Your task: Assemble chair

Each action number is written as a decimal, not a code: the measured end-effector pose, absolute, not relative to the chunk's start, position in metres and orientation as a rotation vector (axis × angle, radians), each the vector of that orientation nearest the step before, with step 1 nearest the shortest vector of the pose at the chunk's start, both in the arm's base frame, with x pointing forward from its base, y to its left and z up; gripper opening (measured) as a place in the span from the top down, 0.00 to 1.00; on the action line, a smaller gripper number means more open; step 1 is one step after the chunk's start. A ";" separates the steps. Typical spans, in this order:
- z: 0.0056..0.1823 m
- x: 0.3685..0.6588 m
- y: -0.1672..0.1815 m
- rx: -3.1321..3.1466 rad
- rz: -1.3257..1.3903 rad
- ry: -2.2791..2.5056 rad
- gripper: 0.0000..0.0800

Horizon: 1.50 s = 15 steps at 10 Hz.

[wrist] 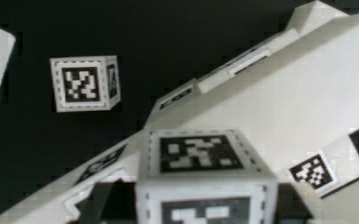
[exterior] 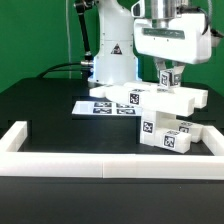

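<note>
The gripper grasps a small block atop the chair; both bear black-and-white square tags.

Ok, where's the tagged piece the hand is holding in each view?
Exterior view: the tagged piece sits in the hand, directly over the white chair assembly.
Wrist view: the tagged piece is nearest the camera, in front of the chair assembly.
Shared landmark: the chair assembly beneath it.
</note>
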State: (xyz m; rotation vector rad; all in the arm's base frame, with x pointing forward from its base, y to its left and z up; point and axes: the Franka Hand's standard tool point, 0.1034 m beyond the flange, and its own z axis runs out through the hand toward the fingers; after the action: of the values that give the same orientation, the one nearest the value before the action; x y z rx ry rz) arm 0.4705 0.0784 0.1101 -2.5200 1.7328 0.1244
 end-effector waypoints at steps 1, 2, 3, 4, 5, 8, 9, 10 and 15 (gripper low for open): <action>0.110 0.470 0.079 -2.428 0.135 1.861 0.64; 0.110 0.470 0.078 -2.386 0.140 1.914 0.64; 0.110 0.470 0.078 -2.360 0.142 1.947 0.64; 0.110 0.470 0.078 -2.384 0.140 1.916 0.64; 0.109 0.470 0.080 -2.424 0.138 1.863 0.64; 0.110 0.469 0.085 -2.660 0.117 1.488 0.21; 0.110 0.469 0.086 -2.712 0.112 1.385 0.21; 0.110 0.469 0.086 -2.777 0.105 1.241 0.19; 0.112 0.468 0.087 -2.984 0.060 0.563 0.19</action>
State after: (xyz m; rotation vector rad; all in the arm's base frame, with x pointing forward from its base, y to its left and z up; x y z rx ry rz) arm 0.4682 0.0873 0.1116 -2.9837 0.5628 0.0595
